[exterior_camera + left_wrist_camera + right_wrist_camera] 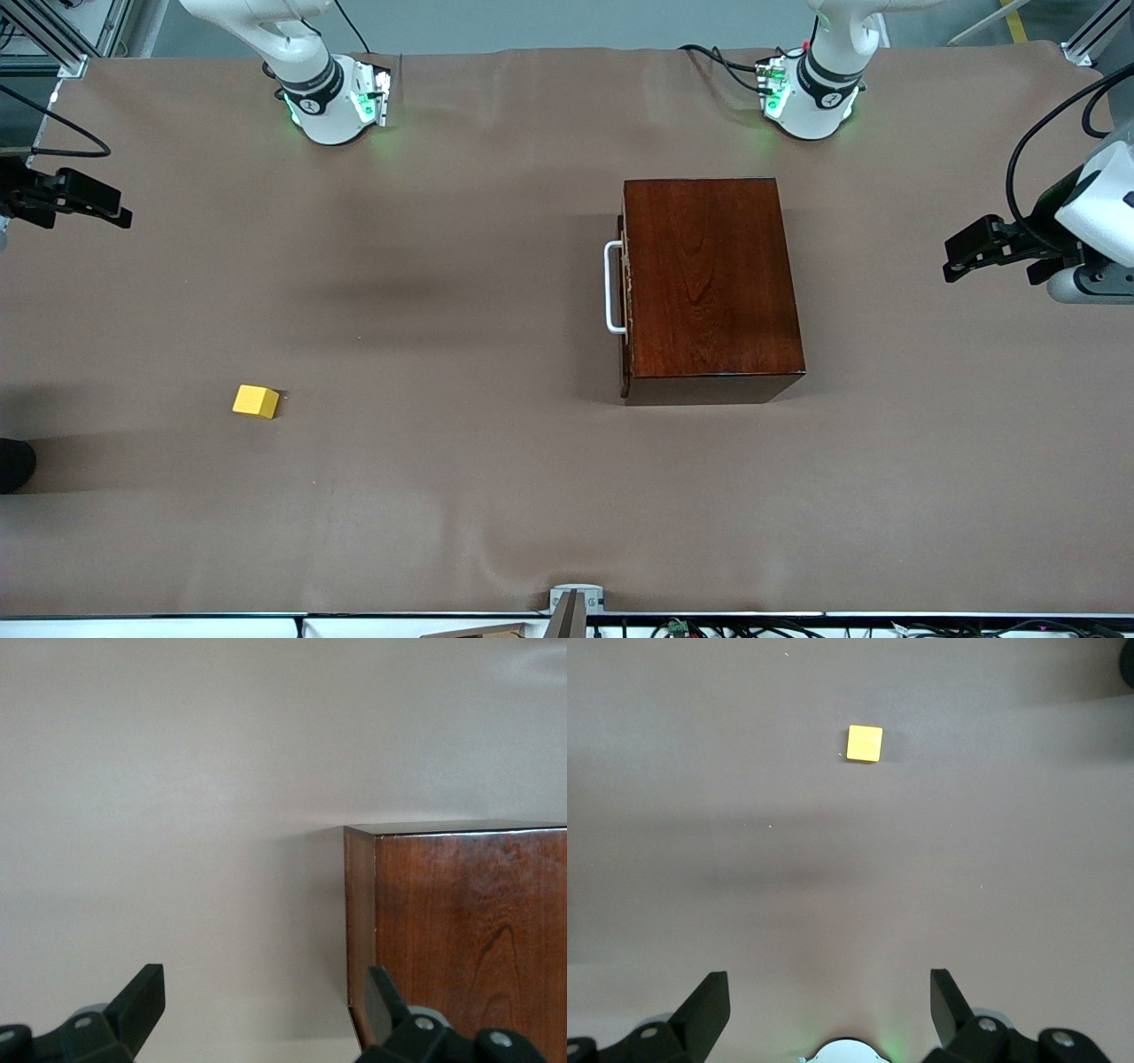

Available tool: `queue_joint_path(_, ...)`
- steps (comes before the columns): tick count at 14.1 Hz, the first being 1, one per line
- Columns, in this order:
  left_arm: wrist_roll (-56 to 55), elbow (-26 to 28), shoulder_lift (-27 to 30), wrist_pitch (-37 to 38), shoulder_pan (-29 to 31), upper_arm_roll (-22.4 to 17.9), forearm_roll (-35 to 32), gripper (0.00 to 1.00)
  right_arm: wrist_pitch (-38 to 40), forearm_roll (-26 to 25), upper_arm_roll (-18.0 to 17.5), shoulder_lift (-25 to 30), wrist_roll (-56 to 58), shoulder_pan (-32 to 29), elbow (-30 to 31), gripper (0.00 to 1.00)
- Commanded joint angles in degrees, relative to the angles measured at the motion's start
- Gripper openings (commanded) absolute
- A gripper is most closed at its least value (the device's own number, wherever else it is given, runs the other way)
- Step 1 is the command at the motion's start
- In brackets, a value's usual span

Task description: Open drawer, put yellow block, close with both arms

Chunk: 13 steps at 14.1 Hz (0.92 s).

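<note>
— Since the brown worktop (461,496) runs smooth and matte from edge to edge, what lies nearest the front camera?

— The yellow block (256,400), lying alone toward the right arm's end. Farther back, toward the left arm's end, stands the wooden box (713,288); the drawer (625,288) is shut, its white handle (613,288) facing the block's end.

— And the arms?

— Right gripper (830,1001) hangs over the worktop's edge at its own end, jaws spread and empty. Left gripper (266,1005) hangs over its own end beside the box, jaws spread too. Green-lit bases stand farthest; grey floor shows past them.
</note>
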<state>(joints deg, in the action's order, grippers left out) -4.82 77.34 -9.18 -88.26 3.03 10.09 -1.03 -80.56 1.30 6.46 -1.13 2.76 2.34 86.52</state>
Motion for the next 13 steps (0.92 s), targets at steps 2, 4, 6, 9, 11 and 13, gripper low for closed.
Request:
queue_joint_path(2,-0.3,1.4,1.4,-0.2,0.5,0.3,0.2,1.00,0.0,-0.3,-0.2,0.9,-0.1,-0.1,0.8,1.00)
queue_joint_path(4,-0.4,1.4,1.4,-0.2,0.4,0.3,0.2,1.00,0.0,-0.3,-0.2,0.9,-0.1,-0.1,0.8,1.00)
queue_joint_path(6,-0.3,1.4,1.4,-0.2,0.6,0.2,0.2,1.00,0.0,-0.3,-0.2,0.9,-0.1,-0.1,0.8,1.00)
queue_joint_path(9,-0.5,1.2,1.3,-0.3,0.2,0.1,0.2,1.00,0.0,-0.3,-0.2,0.9,-0.1,-0.2,0.8,1.00)
queue_joint_path(11,-1.3,1.2,1.0,-0.2,-0.1,0.5,0.3,1.00,0.0,-0.3,-0.2,0.9,-0.1,-0.2,0.8,1.00)
queue_joint_path(13,-2.8,1.2,0.5,-0.2,-0.4,0.7,0.6,1.00,0.0,-0.3,-0.2,0.9,-0.1,-0.1,0.8,1.00)
